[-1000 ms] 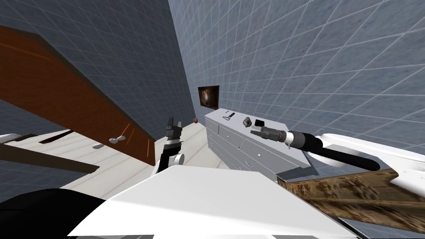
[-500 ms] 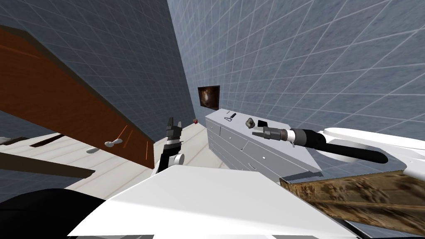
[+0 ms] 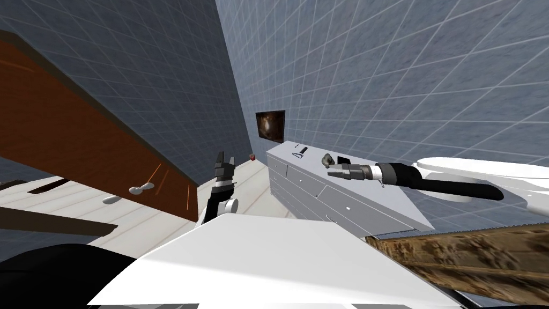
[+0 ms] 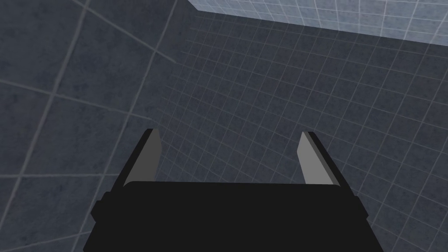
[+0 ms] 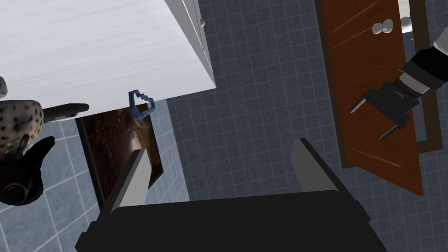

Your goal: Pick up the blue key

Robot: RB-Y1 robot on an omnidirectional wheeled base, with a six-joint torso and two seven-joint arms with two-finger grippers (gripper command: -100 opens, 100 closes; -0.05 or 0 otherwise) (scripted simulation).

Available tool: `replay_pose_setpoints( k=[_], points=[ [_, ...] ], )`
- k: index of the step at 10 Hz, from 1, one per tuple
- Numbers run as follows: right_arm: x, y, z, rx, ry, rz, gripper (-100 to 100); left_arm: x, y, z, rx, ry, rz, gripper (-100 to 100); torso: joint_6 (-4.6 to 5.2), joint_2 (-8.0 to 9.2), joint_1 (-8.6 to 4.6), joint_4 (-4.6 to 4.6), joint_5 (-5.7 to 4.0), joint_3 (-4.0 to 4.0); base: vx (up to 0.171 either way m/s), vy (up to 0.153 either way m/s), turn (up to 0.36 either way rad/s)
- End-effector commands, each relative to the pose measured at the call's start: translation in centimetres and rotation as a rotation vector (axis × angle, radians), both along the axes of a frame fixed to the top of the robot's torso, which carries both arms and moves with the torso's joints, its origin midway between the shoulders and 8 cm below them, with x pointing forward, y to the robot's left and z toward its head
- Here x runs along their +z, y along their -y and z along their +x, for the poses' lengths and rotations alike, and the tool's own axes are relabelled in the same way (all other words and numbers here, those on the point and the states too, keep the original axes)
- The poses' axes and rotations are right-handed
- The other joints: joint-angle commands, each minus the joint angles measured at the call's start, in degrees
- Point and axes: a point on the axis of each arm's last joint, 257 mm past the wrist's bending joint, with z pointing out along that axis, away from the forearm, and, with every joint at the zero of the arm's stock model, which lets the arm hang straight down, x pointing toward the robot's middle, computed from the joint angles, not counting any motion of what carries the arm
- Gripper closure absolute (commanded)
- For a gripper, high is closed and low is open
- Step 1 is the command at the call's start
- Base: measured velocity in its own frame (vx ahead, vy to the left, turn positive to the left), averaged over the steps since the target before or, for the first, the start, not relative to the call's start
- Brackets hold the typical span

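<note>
The blue key [image 5: 141, 105], a small looped outline, lies at the far end of the pale dresser top [image 5: 87, 43]; in the head view the key [image 3: 296, 154] is a tiny loop. My right gripper [image 5: 221, 148] hovers open over the dresser, short of the key, with nothing between its fingers. The head view shows that right gripper [image 3: 332, 173] stretched out above the grey dresser [image 3: 386, 204]. My left gripper [image 3: 225, 161] is raised in front of my chest, and its open fingers [image 4: 151, 151] hold nothing.
Beside the key lies a dark stick-like object [image 5: 65, 109]. A spotted lump [image 5: 19, 120] and a black object [image 5: 22, 175] sit nearer my right hand. A dark picture frame [image 3: 269, 124] hangs beyond the dresser's end. A brown door [image 3: 80, 134] stands open to the left.
My right arm has reached further along the dresser top toward the key's end. The head camera has shifted slightly. The left arm has stayed put.
</note>
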Motion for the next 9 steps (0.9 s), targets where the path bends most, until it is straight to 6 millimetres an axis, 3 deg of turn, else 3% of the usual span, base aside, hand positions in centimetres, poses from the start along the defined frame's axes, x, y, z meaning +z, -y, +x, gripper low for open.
replay_pose_setpoints(
  k=[1,2,4,5,7,8,9],
  points=[
    [-0.3,0.5,0.1,0.012,-0.02,-0.052,-100,0.0,0.0,0.0,0.0,0.0,0.0,0,0.0,0.0,0.0,0.0,0.0,0.0,0.073,0.09,-0.031],
    [-1.2,2.3,0.2,-0.006,-0.048,-0.099,-100,0.0,0.0,0.0,0.0,0.0,0.0,0,-0.02,-0.05,0.03,-0.02,0.02,-0.03,0.119,0.141,-0.029],
    [-1.0,1.9,0.5,0.022,-0.057,-0.139,-100,0.0,0.0,0.0,0.0,0.0,0.0,0,-0.03,-0.17,0.15,-0.05,0.06,-0.11,0.065,0.073,-0.015],
    [-1.8,3.6,0.5,0.005,-0.084,-0.186,-100,0.0,0.0,0.0,0.0,0.0,0.0,0,-0.02,-0.02,-0.1,-0.02,0.0,-0.02,0.08,0.071,-0.022],
    [-1.7,3.2,0.7,0.028,-0.091,-0.218,-100,0.0,0.0,0.0,0.0,0.0,0.0,0,-0.02,-0.07,0.01,-0.03,0.01,-0.05,0.05,0.065,-0.019],
    [-2.4,4.9,0.8,0.014,-0.118,-0.266,-100,0.0,0.0,0.0,0.0,0.0,0.0,0,-0.02,0.03,-0.12,0.0,-0.01,0.01,0.101,0.079,-0.024],
    [-2.3,4.7,1.0,0.027,-0.121,-0.283,-100,0.0,0.0,0.0,0.0,0.0,0.0,0,0.0,-0.13,-0.03,-0.03,-0.01,-0.07,0.097,0.09,-0.032]
  ],
)
